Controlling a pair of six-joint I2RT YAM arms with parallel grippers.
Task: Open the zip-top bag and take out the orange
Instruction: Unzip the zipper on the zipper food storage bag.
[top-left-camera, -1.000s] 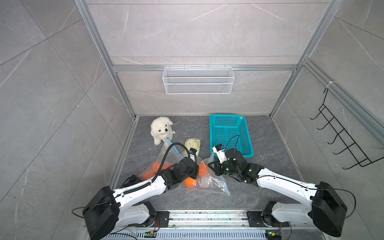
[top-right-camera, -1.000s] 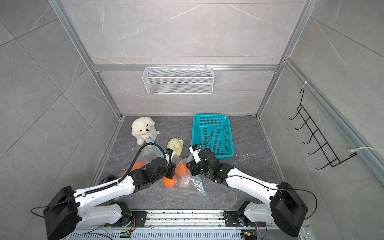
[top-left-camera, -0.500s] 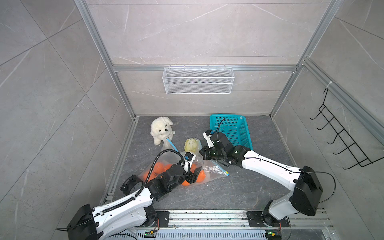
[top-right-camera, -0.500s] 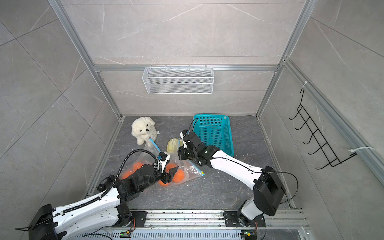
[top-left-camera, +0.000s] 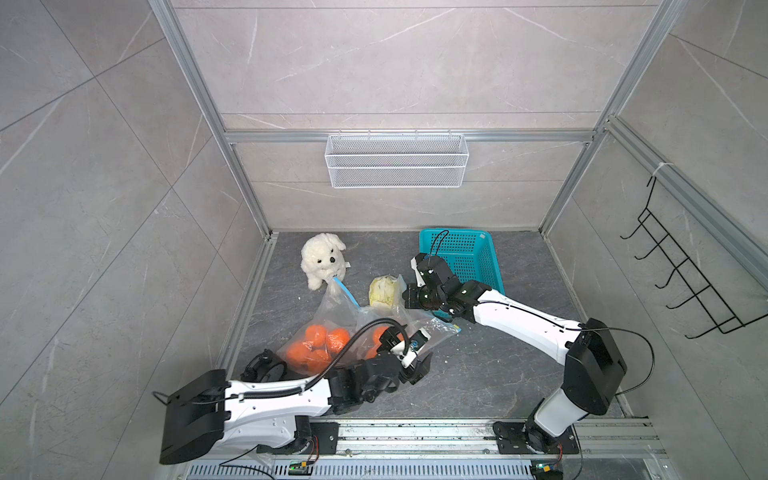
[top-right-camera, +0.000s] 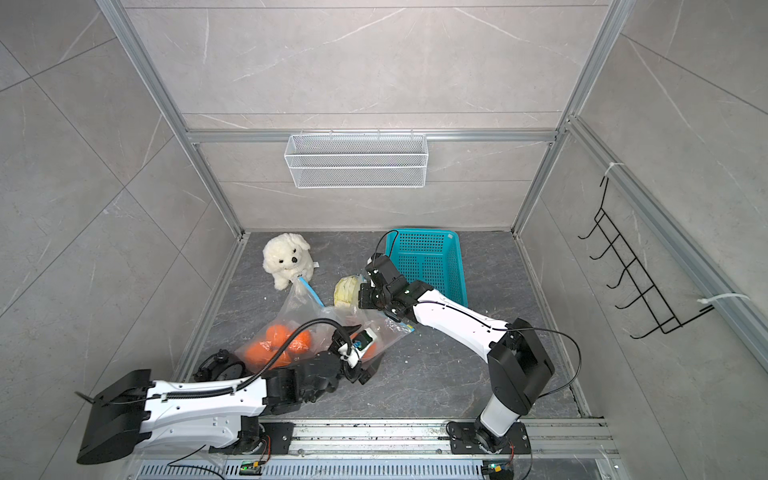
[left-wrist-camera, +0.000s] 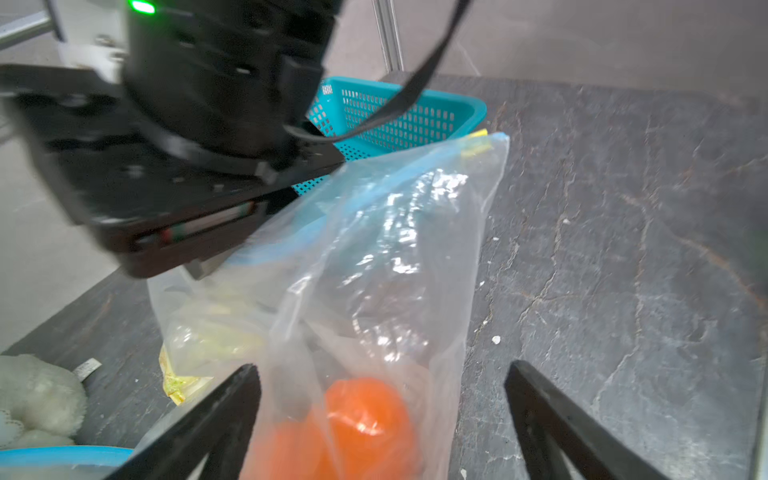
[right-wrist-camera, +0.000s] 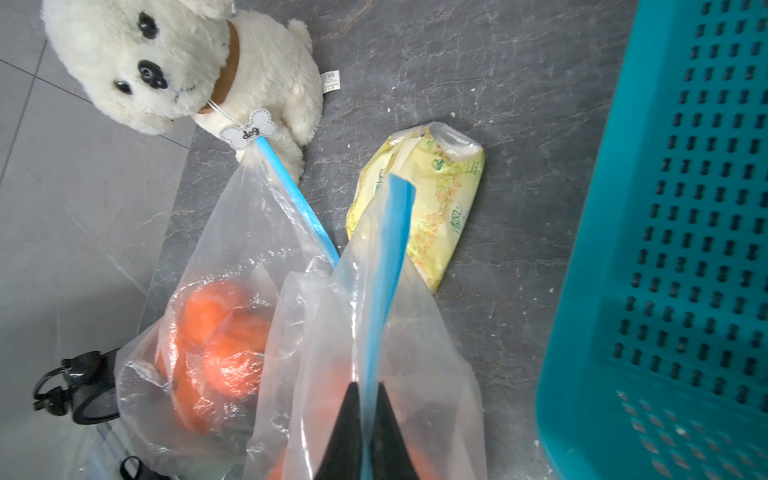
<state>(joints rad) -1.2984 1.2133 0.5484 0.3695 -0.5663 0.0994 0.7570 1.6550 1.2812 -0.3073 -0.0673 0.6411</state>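
Observation:
A clear zip-top bag (top-left-camera: 422, 330) with a blue zip strip (right-wrist-camera: 390, 249) lies mid-floor, and an orange (left-wrist-camera: 365, 419) shows through its plastic. My right gripper (right-wrist-camera: 366, 386) is shut on the zip strip and holds the bag's top edge up, next to the yellow packet in both top views (top-left-camera: 409, 297) (top-right-camera: 360, 300). My left gripper (left-wrist-camera: 381, 368) is open at the bag's lower end. Its fingers (left-wrist-camera: 232, 399) stand on either side of the orange, and I cannot tell whether they touch the plastic. In a top view the left gripper (top-left-camera: 415, 361) sits at the bag's near end.
A second clear bag (top-left-camera: 320, 336) with several oranges lies to the left, its zip end by a white plush dog (top-left-camera: 322, 257). A yellow packet (top-left-camera: 384, 291) lies behind the bags. A teal basket (top-left-camera: 465, 257) stands at the back right. A black round object (top-left-camera: 266, 365) sits front left.
The left gripper has opened wide and that arm has drawn back toward the front. The right gripper has moved back and to the left, pulling the bag's zip edge up with it.

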